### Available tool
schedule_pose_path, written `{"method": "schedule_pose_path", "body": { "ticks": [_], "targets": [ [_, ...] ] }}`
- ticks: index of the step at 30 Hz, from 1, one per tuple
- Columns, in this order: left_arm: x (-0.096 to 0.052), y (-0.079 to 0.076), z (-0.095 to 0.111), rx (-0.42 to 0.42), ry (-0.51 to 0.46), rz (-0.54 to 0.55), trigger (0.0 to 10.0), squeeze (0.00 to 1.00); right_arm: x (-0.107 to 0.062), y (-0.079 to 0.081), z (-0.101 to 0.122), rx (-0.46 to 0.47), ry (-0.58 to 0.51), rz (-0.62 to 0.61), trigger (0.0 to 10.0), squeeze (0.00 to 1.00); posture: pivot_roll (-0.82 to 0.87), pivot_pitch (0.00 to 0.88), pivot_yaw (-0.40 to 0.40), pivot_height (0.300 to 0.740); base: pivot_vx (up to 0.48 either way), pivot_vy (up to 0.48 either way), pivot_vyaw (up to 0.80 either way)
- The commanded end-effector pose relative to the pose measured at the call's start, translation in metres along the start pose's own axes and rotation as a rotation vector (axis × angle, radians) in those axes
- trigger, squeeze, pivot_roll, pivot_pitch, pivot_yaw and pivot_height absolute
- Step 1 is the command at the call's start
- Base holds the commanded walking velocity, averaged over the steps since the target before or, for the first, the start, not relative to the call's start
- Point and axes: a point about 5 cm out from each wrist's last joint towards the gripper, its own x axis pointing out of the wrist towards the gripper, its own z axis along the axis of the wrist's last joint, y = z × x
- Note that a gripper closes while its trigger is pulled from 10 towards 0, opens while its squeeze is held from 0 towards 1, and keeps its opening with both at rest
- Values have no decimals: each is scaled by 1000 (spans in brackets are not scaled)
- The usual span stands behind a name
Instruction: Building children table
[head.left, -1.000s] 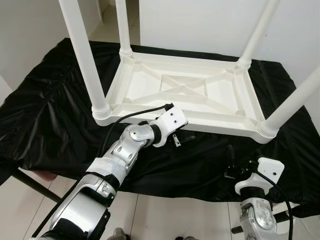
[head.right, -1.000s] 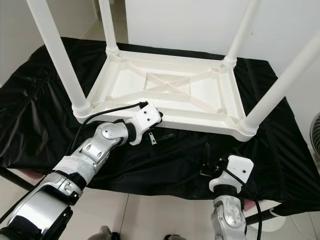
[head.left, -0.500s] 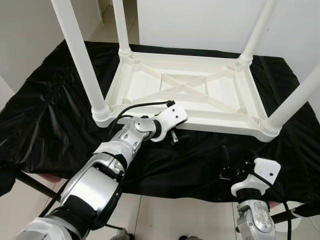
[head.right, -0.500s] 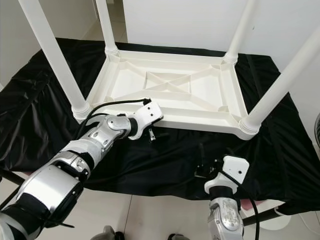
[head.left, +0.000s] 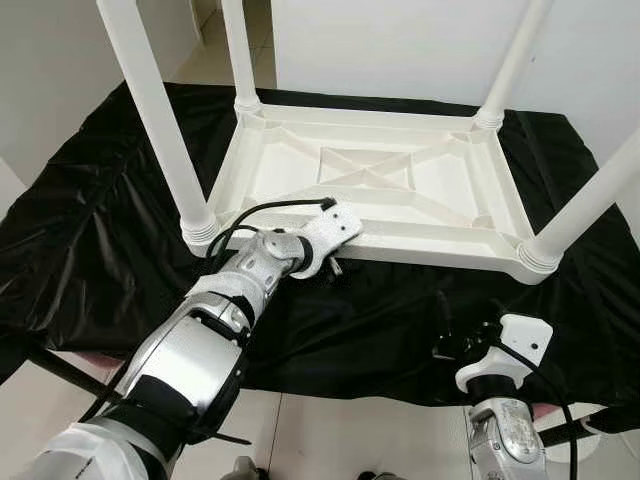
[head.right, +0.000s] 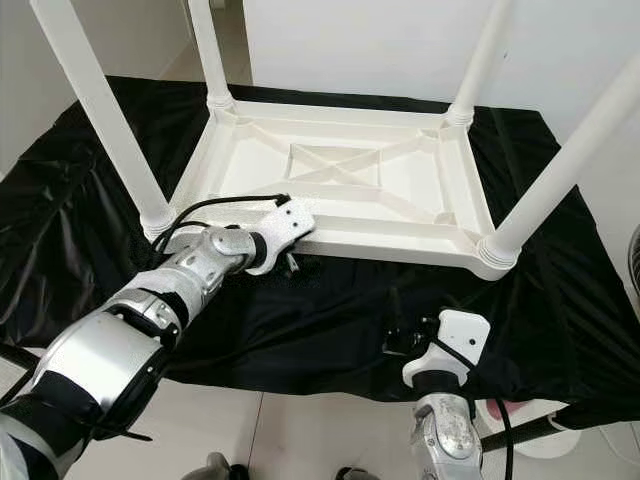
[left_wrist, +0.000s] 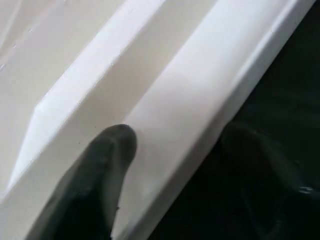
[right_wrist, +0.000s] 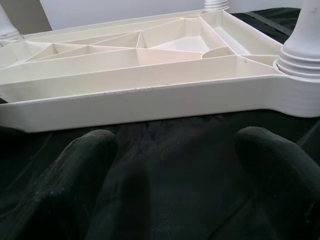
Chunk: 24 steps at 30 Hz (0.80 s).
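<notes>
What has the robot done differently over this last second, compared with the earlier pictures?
The left end effector has moved down and forward onto the near rim of the upturned white table, and now straddles that rim, one finger on the white plastic. The right end effector stays open, hovering over the black cloth. The table with its four legs stays put.

- Left arm (head.left: 215, 330): silver metallic segments with rounded joint housings and black bands between sections.
- Left wrist: white plastic plate (head.left: 335, 228) with small dark screw holes; a black cable (head.left: 262, 210) loops along it.
- Right arm (head.left: 505, 440): silver lower housing, white wrist plate (head.left: 522, 338), black cable.
- Fingers (right_wrist: 75, 170): matte black, rounded tips, lightly scuffed.
</notes>
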Motion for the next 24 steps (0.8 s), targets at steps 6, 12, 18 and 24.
{"method": "schedule_pose_path", "body": {
  "ticks": [6,12,18,24],
  "targets": [
    [-1,0,-12,10,53,31,1647,0,0,-2,0,-4,9,-2,10000,0,-31,114,66,740,0,0,0],
    [-1,-2,-15,7,53,25,0,0,0,-2,0,-8,10,-3,10000,0,-26,119,63,740,0,0,0],
    [-5,-6,-30,-52,41,29,0,0,4,-3,1,-17,11,8,10000,0,-11,121,50,740,0,0,0],
    [-8,-9,-41,-117,14,59,0,0,7,-2,0,-16,12,19,10000,0,5,122,41,740,0,0,0]
  ]
}}
